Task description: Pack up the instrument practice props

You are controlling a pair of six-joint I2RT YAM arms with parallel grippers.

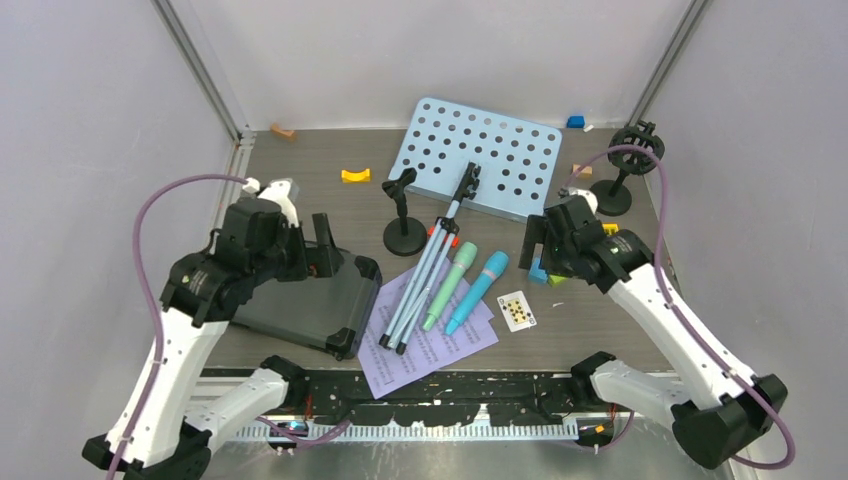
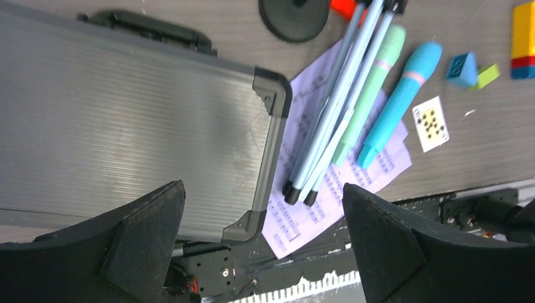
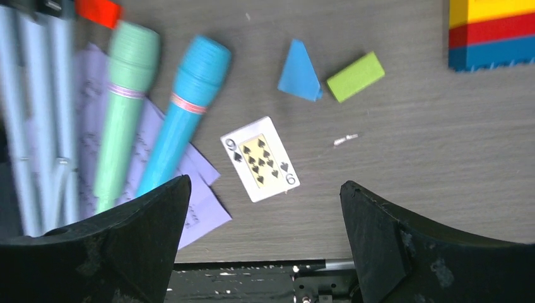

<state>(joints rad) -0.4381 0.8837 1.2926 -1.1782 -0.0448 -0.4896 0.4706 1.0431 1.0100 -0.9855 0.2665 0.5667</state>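
The pale blue perforated music rack point(image 1: 487, 158) lies flat at the back, its folded tripod legs point(image 1: 425, 275) stretching forward over the lilac sheet-music pages point(image 1: 430, 345). The green microphone point(image 1: 450, 284) and the blue microphone point(image 1: 478, 291) lie side by side on the pages. One black mic pole point(image 1: 404, 230) stands left of the legs, another point(image 1: 620, 180) at the back right. My left gripper point(image 2: 262, 186) is open and empty above the right end of a closed grey case point(image 2: 126, 126). My right gripper point(image 3: 265, 182) is open and empty above a playing card point(image 3: 260, 158), right of the blue microphone point(image 3: 183, 113).
A blue wedge block point(image 3: 299, 71), a green block point(image 3: 356, 76) and a stacked coloured block point(image 3: 492, 31) lie right of the microphones. A yellow block point(image 1: 355, 175), a brown block point(image 1: 284, 131) and a blue block point(image 1: 575, 122) lie near the back. Walls enclose the table.
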